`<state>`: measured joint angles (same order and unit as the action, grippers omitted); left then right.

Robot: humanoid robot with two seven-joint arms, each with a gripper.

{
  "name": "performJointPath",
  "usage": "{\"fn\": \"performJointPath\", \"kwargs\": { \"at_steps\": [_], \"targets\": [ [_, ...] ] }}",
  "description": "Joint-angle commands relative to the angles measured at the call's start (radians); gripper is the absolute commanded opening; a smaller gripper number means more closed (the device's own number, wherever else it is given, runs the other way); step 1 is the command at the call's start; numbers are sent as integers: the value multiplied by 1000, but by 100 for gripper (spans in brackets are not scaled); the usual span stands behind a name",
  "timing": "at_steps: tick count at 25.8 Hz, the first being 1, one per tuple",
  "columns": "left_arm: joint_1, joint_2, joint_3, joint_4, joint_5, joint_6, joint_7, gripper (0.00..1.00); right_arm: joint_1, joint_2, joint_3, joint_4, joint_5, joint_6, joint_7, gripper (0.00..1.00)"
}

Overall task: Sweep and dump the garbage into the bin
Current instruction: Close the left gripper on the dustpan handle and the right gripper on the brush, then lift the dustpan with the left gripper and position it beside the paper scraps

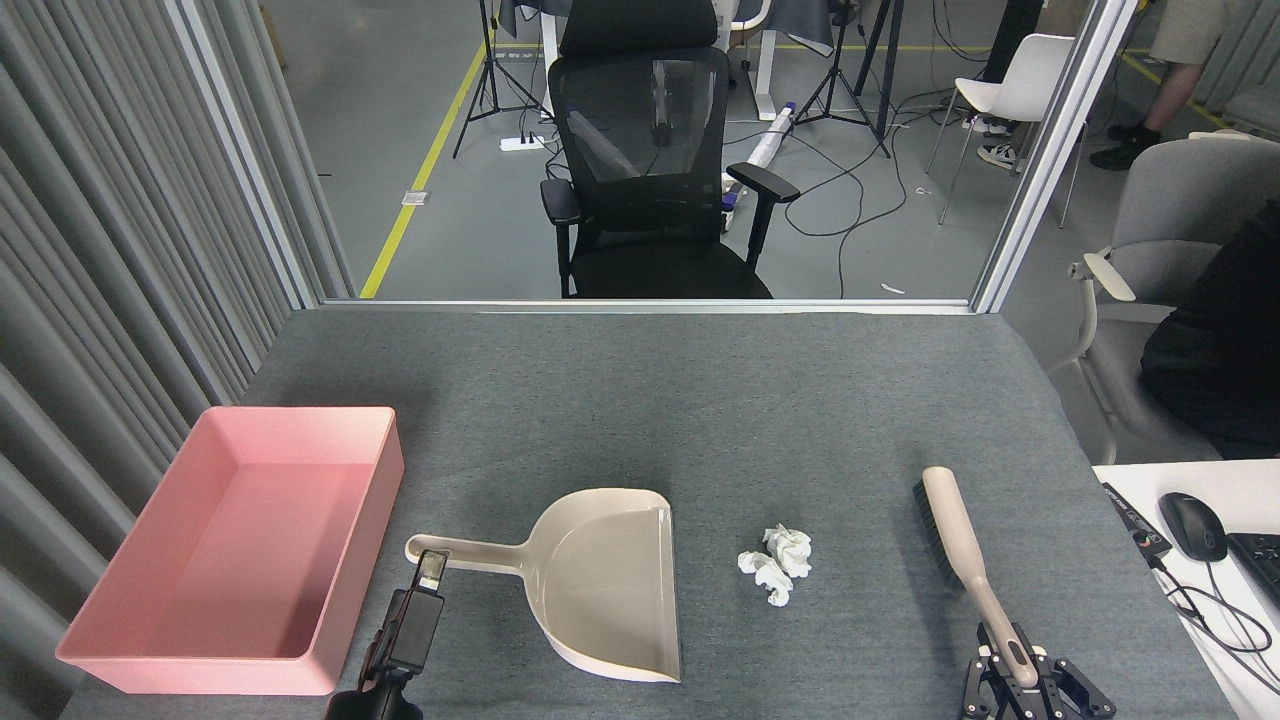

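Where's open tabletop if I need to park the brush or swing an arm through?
The whole far half of the table, beyond the bin, dustpan and brush, is bare. So is the strip between garbage and brush. Crowded: the near-left, around the dustpan handle and left claw.
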<state>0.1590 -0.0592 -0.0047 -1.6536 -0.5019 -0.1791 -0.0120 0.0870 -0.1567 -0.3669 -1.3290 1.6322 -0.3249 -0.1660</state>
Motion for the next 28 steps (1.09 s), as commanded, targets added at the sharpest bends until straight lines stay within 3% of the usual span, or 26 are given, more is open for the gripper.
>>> {"fn": "performJointPath", "kwargs": {
  "at_steps": [1,6,11,15,19,23,26,28],
  "targets": [
    [1,5,2,-3,0,-16,-19,100,2,-3,2,-18,0,-5,-9,17],
    [10,4,-4,-9,-3,-17,-100,100,28,-14,2,-39,0,-25,-13,17],
    [8,1,-29,23,-3,-22,-85,100,42,-12,2,-59,-2,-26,-15,17],
    [-24,-8,-34,106,-1,-51,17,100,63,-6,3,-84,-2,-31,-17,17],
    [-75,-22,-23,225,0,-123,-13,99,79,-1,22,-99,-3,-36,-17,17],
    [-121,-30,-3,278,0,-117,-45,98,91,0,25,-105,-5,-39,-18,17],
    [-157,-36,9,314,0,-123,-94,87,92,2,25,-110,-5,-39,-24,17],
    [-188,-36,34,351,0,-126,-103,86,96,2,25,-116,-6,-39,-26,17]
  ]
}}
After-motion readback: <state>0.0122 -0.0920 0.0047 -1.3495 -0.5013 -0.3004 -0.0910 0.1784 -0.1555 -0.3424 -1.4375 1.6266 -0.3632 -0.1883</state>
